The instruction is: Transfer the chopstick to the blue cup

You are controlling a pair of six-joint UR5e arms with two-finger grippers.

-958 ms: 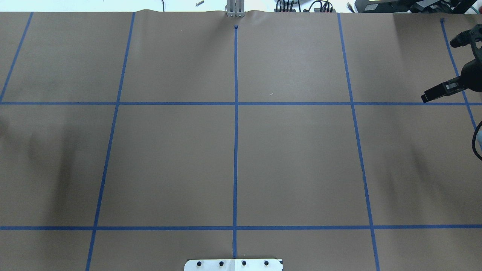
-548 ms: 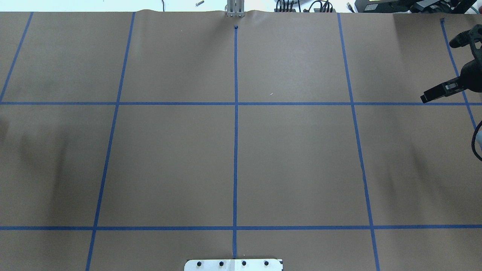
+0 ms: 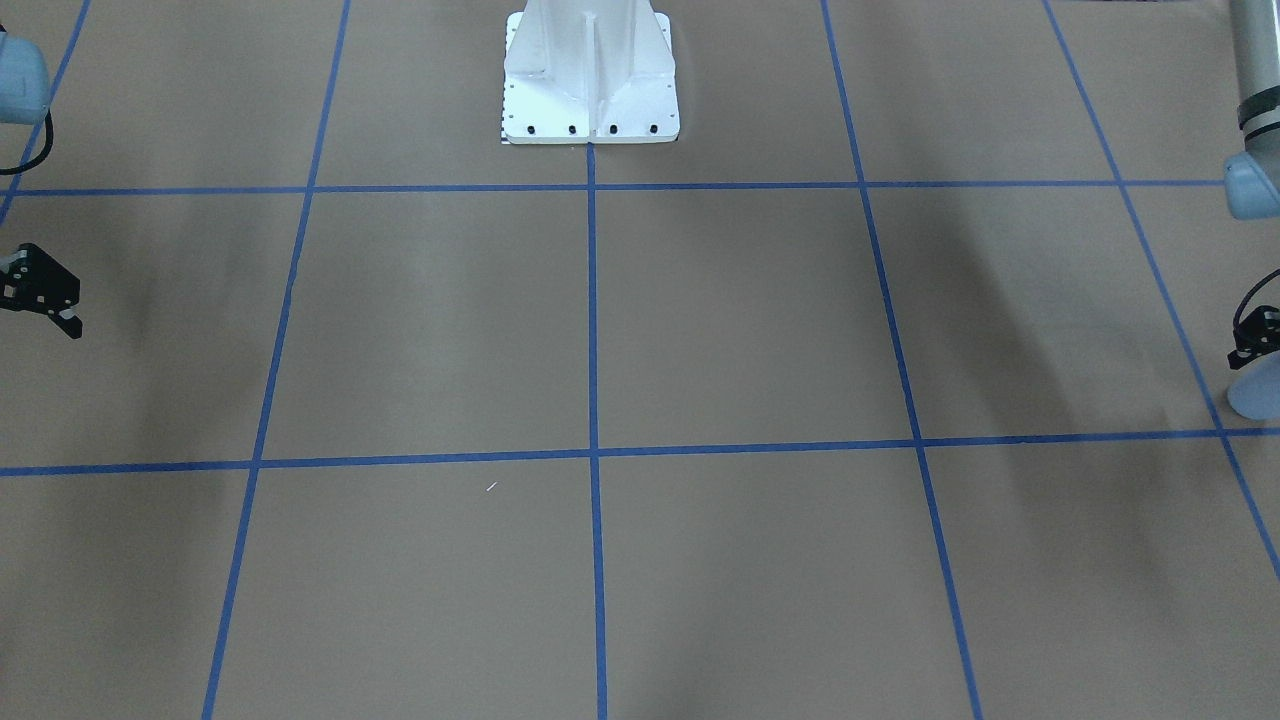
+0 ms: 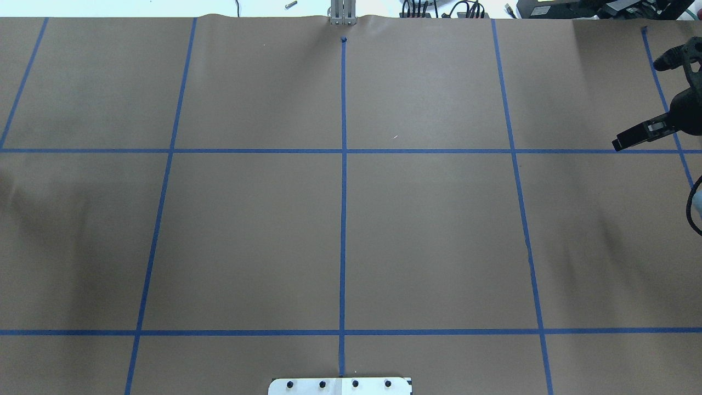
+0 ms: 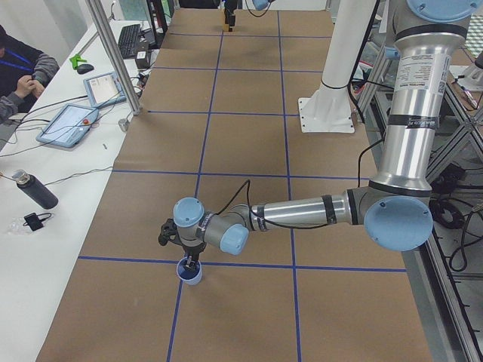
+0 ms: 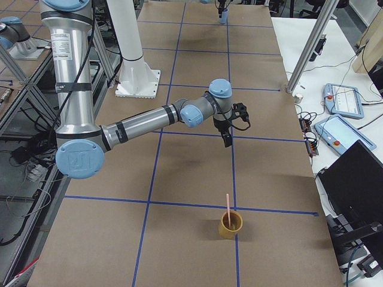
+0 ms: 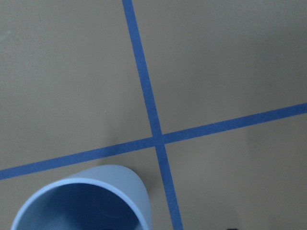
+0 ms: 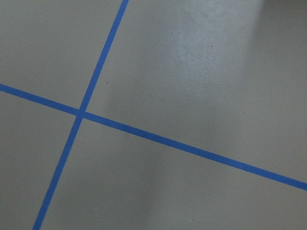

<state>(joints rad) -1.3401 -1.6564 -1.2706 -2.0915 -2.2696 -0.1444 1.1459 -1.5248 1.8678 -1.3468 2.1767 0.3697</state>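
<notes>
The blue cup point(image 5: 189, 274) stands on the brown paper at the table's far left end, on a tape crossing. It also shows in the front view point(image 3: 1258, 398) and in the left wrist view point(image 7: 81, 201). My left gripper point(image 5: 190, 260) hangs right over its rim; it is still open but closing. A pale pink chopstick point(image 6: 227, 204) stands in a mustard-yellow cup point(image 6: 230, 226) at the far right end. My right gripper point(image 4: 618, 144) hovers above the paper, short of that cup point(image 6: 228, 142). Its jaws show edge-on, so I cannot tell their state.
The robot's white base point(image 3: 590, 90) stands at mid-table on the near edge. A side table holds tablets point(image 5: 68, 124), a dark bottle point(image 5: 34, 192) and a metal post point(image 5: 113, 60). An operator point(image 5: 19, 72) sits beside it. Blue tape lines grid the paper.
The shadow at the overhead view's left edge has slid further left. The right gripper has shifted very slightly.
</notes>
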